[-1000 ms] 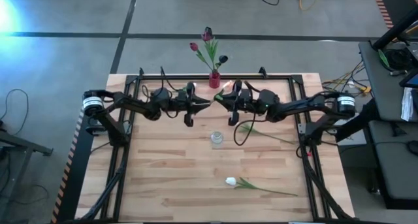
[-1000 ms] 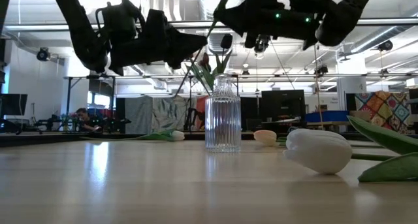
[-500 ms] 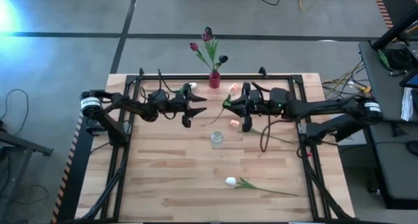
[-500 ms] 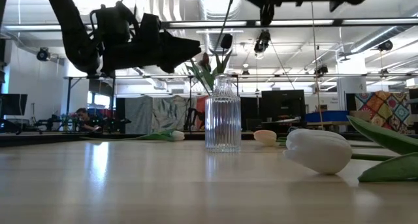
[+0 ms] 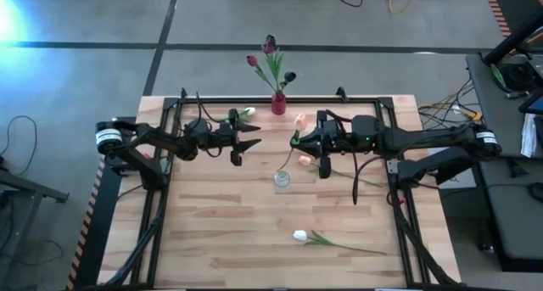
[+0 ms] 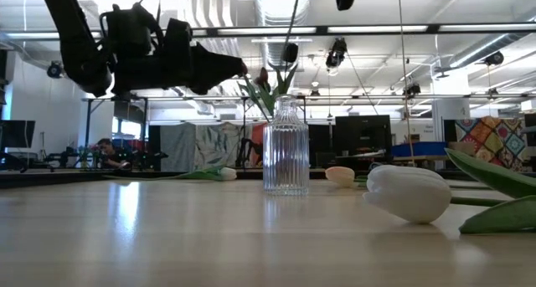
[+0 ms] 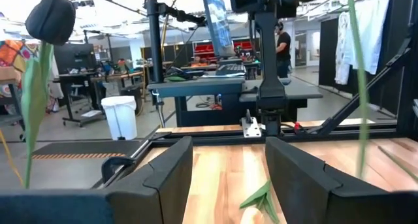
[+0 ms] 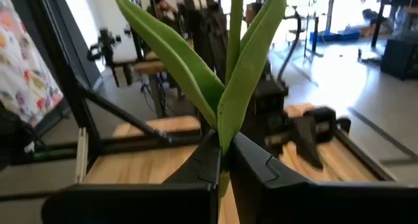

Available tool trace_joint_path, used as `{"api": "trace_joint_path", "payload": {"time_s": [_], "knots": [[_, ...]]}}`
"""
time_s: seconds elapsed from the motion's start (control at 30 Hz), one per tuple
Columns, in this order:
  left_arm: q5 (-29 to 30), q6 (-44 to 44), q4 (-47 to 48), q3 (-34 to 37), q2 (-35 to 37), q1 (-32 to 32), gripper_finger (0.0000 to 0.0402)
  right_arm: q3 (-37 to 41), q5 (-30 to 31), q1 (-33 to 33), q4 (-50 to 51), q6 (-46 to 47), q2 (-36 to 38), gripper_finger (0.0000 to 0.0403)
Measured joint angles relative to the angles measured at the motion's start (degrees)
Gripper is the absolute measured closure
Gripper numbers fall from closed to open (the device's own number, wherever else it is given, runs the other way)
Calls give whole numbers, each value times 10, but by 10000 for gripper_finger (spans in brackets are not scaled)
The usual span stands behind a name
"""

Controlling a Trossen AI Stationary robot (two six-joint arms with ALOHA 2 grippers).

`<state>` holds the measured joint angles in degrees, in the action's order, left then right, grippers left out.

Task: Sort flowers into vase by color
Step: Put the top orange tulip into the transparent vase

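Right gripper: raised over the table's far half, right of centre; fingers closed on the stem of a peach tulip. In the right wrist view the fingers pinch the stem below two long leaves.
Held tulip: head points toward the far edge; stem runs down toward the clear vase.
Left gripper: raised over the far half, left of centre, fingers spread with nothing between them; the left wrist view shows the gap between its fingers.
Clear vase: ribbed glass, upright near the table's centre; whether the held stem reaches its mouth cannot be told.
Red vase: at the far edge, middle; holds dark maroon tulips.
White tulip, near: lying toward the near edge, right of centre, stem pointing right; large in the low view.
White tulip, far: lying near the far edge, just left of the red vase.
Peach tulip, loose: lying right of the clear vase, under the right arm, stem running right.
Table: pale wood planks, black frame.
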<state>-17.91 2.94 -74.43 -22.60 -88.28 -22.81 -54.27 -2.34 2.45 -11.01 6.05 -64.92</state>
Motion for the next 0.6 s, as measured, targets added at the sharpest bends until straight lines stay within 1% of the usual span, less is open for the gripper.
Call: {"api": "trace_joint_path", "payload": {"time_s": [0.13, 0.47, 0.6], "knots": [[1, 0, -1, 10, 10, -2, 223, 0, 10, -1, 8, 6, -5, 390], [13, 6, -1, 46, 31, -11, 223, 1, 10, -2, 18, 22, -5, 390], [16, 10, -1, 51, 32, -11, 235, -1, 10, -2, 21, 23, -5, 390]]}}
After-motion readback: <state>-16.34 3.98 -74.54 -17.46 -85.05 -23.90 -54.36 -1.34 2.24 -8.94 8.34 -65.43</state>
